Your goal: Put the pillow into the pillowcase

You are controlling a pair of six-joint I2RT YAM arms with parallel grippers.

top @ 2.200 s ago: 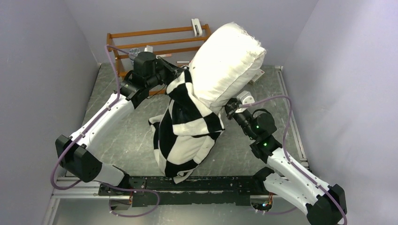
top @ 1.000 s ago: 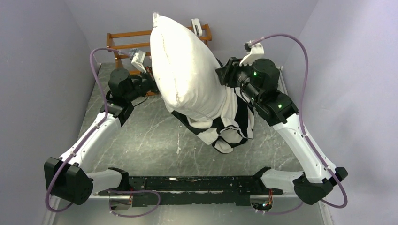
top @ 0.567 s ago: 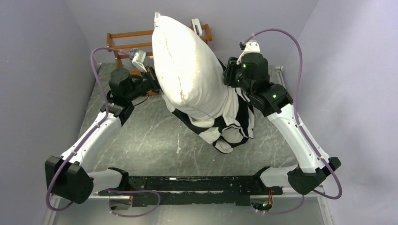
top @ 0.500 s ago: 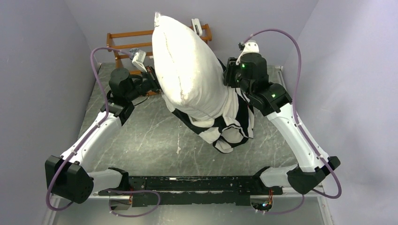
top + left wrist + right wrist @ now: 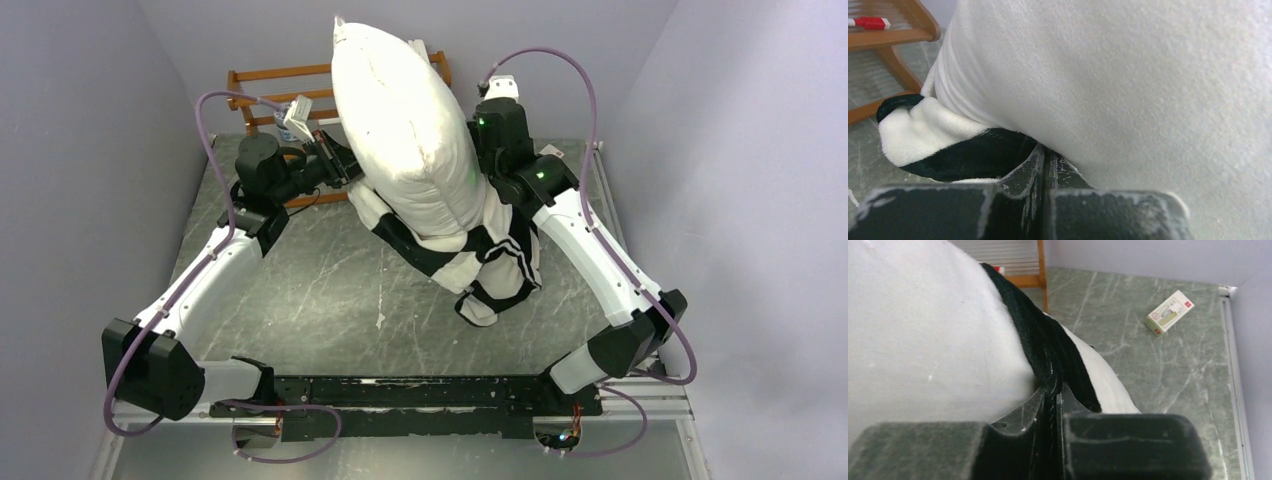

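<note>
Right gripper point(image 5: 1052, 390) has moved in and now pinches the pillowcase point(image 5: 495, 265) rim; left gripper point(image 5: 1044, 157) pinches the other side. Pillow point(image 5: 405, 120) stands near the tabletop's point(image 5: 320, 290) far edge, mostly out. If a pinch slips, it could tip out.

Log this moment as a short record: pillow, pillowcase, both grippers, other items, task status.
pillow: white, held on end; lower end inside the case, most of it sticking out above
pillowcase: black-and-white checkered, bunched round the pillow's lower end, hanging beneath
left gripper: shut on the pillowcase rim, left of the pillow
right gripper: shut on the pillowcase rim, right of the pillow
other items: wooden rack at the far edge; small box lying on the table
task status: insertion begun, not finished
</note>
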